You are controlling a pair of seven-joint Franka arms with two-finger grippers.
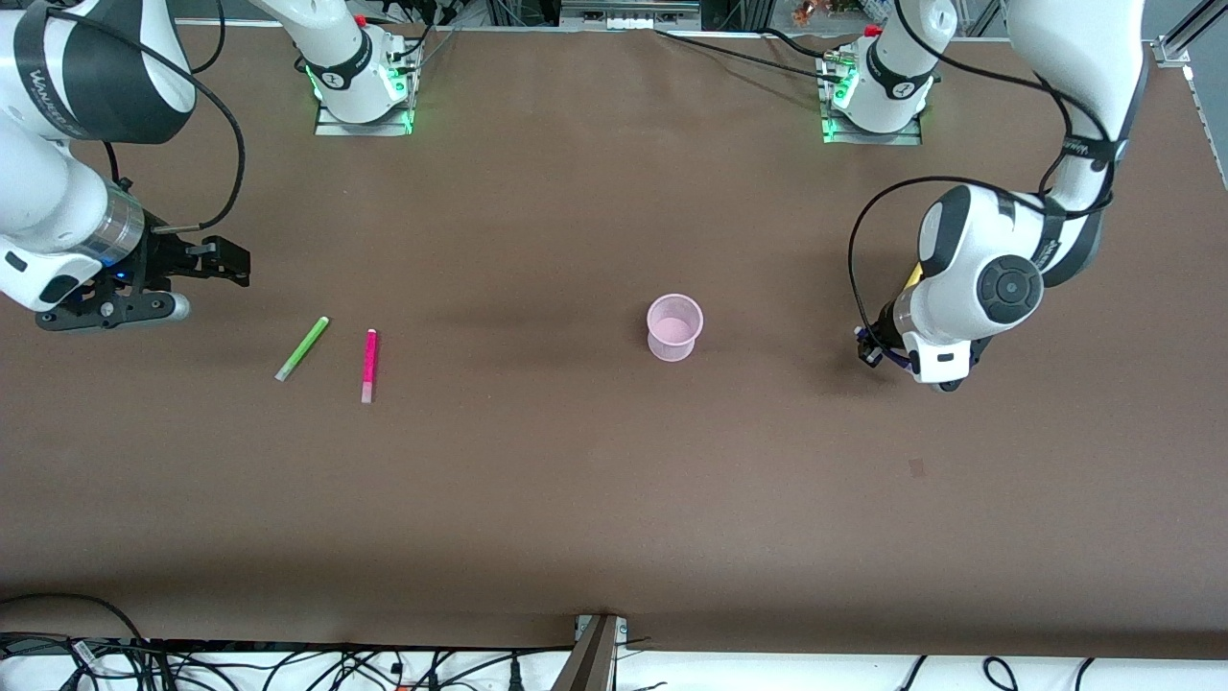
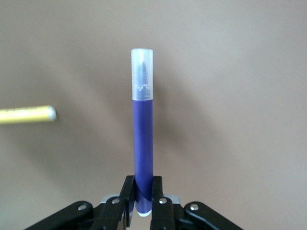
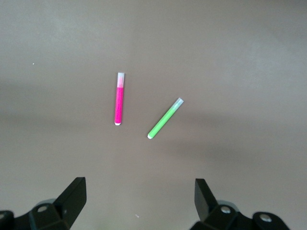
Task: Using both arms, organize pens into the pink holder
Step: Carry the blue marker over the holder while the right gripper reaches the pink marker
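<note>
My left gripper (image 2: 142, 186) is shut on the base end of the dark purple pen (image 2: 142, 129), whose pale cap points away from the wrist. In the front view this gripper (image 1: 870, 346) is low over the table toward the left arm's end, beside the pink holder (image 1: 674, 327), which stands upright and looks empty. The yellow pen (image 2: 26, 115) lies on the table next to the held pen; the left arm mostly hides it in the front view. My right gripper (image 1: 230, 264) is open and empty (image 3: 139, 188). The lime green pen (image 1: 303, 348) (image 3: 165, 118) and the magenta pen (image 1: 369, 365) (image 3: 119, 99) lie on the table near it.
The brown table (image 1: 576, 480) bears only the pens and the holder. The two arm bases (image 1: 363, 86) (image 1: 875, 96) stand along the table edge farthest from the front camera. Cables lie off the table edge nearest that camera.
</note>
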